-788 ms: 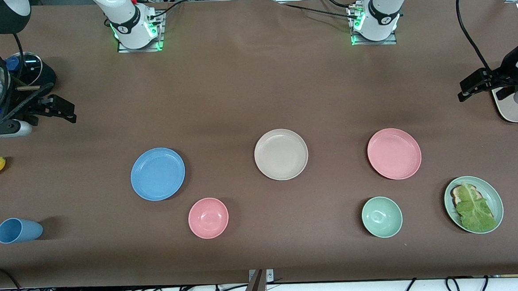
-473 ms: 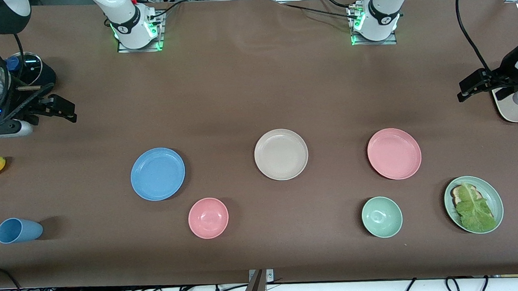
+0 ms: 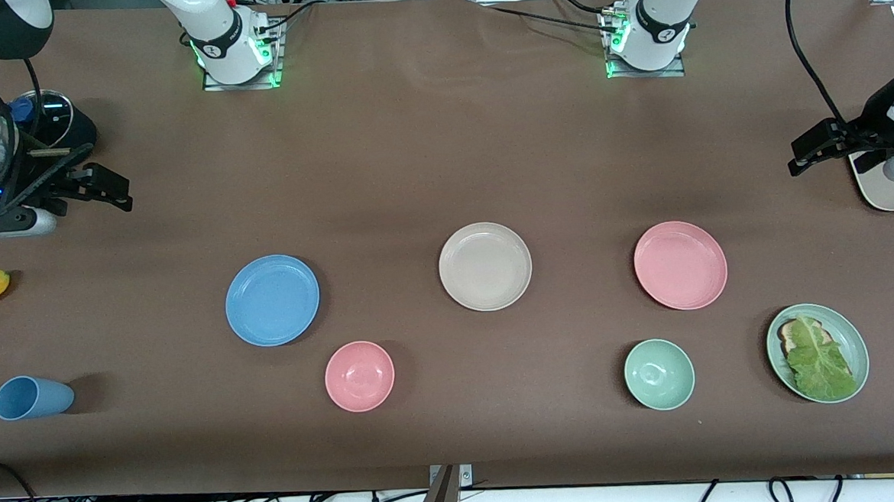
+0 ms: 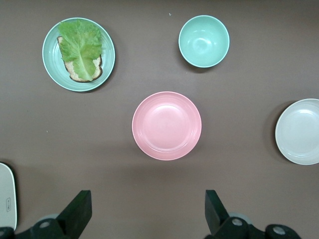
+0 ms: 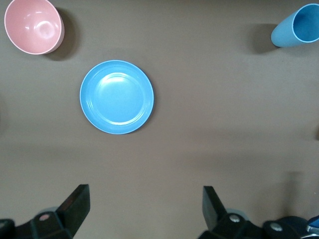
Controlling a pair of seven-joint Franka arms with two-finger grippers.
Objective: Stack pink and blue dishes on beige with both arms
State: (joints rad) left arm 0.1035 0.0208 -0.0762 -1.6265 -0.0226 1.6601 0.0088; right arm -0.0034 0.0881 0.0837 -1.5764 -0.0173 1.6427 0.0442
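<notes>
beige plate [image 3: 485, 266]: bare cloth all round | pink bowl [image 3: 359, 376] near blue plate [image 3: 272, 300] | green bowl [image 3: 659, 374] near pink plate [image 3: 680, 265]

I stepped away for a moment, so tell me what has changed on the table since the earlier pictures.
Almost nothing. Neither gripper has taken hold of or let go of anything: the left gripper and right gripper wait open at their own ends of the table. The blue plate, beige plate and pink plate lie apart where they were, none stacked.

Left pincer [image 4: 144, 211] and right pincer [image 5: 144, 206], both high, fingers wide apart.
</notes>
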